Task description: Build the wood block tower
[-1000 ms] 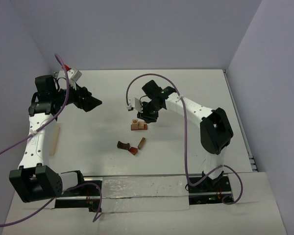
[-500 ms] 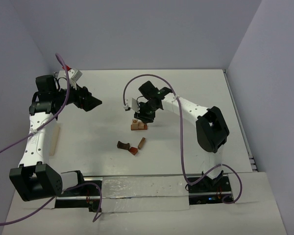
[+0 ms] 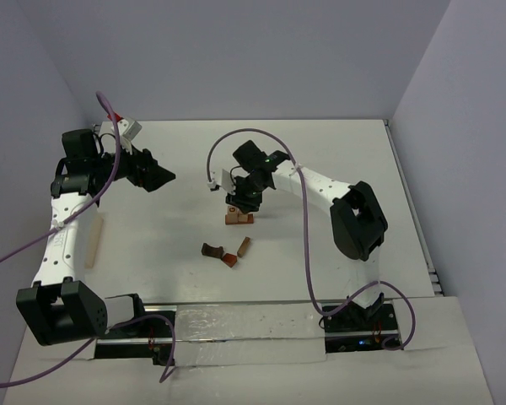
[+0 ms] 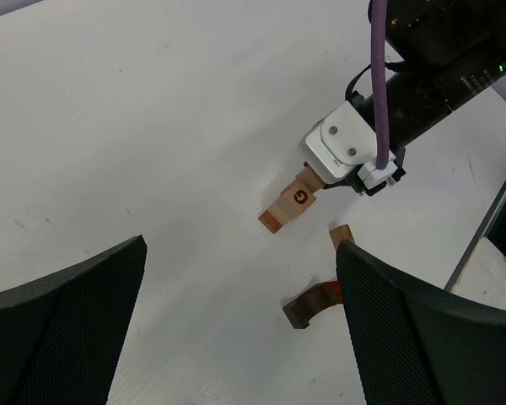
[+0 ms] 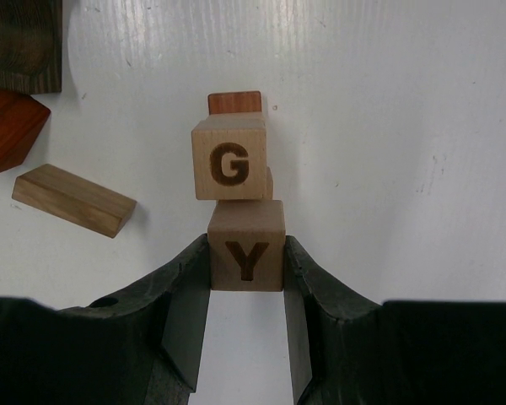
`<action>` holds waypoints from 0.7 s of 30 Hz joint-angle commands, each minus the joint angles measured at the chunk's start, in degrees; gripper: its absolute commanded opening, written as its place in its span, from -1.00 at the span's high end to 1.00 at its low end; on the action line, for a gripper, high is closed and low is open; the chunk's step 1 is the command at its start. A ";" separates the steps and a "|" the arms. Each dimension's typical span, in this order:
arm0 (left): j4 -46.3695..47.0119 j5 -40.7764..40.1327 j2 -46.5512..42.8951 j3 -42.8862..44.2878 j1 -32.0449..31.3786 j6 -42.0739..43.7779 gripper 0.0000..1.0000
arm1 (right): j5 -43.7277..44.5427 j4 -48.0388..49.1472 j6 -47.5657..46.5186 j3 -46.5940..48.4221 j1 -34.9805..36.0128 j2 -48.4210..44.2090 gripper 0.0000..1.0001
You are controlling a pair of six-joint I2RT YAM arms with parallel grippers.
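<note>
My right gripper (image 5: 246, 291) is shut on a tan cube marked Y (image 5: 246, 255). It holds the cube against the near edge of a tan cube marked G (image 5: 229, 160), which sits on a reddish-brown block (image 5: 234, 102). In the top view this small stack (image 3: 234, 219) lies just below the right gripper (image 3: 241, 202). The left wrist view shows the G cube (image 4: 298, 197) too. My left gripper (image 3: 158, 177) is open and empty, well left of the stack.
A dark brown arch (image 3: 211, 250), a reddish wedge (image 3: 228, 261) and a tan wedge (image 3: 244, 245) lie loose in front of the stack. A pale long wooden piece (image 3: 94, 240) lies by the left arm.
My right gripper has moved left with the Y cube, from beside the stack to over it. The left arm has not moved.
</note>
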 commanded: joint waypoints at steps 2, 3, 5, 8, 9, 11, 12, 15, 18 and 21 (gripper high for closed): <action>2.47 0.34 0.20 2.59 0.51 -0.38 -0.99 | -0.38 0.97 0.54 2.73 0.93 0.94 0.55; 2.41 0.28 0.28 2.59 0.49 -0.36 -0.99 | -0.42 0.97 0.54 2.77 0.90 1.00 0.55; 2.32 0.28 0.35 2.59 0.42 -0.29 -0.99 | -0.56 0.97 0.54 2.70 1.04 1.00 0.54; 2.40 0.19 0.44 2.59 0.42 -0.29 -0.99 | -0.56 1.06 0.63 2.70 1.12 1.18 0.53; 2.40 0.25 0.44 2.65 0.48 -0.35 -0.99 | -0.50 1.06 0.63 2.64 1.19 1.24 0.53; 2.40 0.28 0.47 2.68 0.47 -0.29 -0.99 | -0.47 1.09 0.49 2.53 1.21 1.27 0.53; 2.40 0.28 0.50 2.62 0.45 -0.29 -0.99 | -0.42 1.11 0.46 2.42 1.21 1.27 0.52; 2.32 0.19 0.53 2.68 0.42 -0.21 -0.99 | -0.38 1.06 0.37 2.27 1.30 1.35 0.49; 2.35 0.19 0.62 2.76 0.45 -0.29 -0.99 | -0.26 1.23 0.28 2.30 1.30 1.44 0.43; 2.47 0.19 0.62 2.68 0.42 -0.29 -0.99 | -0.09 1.14 0.07 2.33 1.39 1.50 0.40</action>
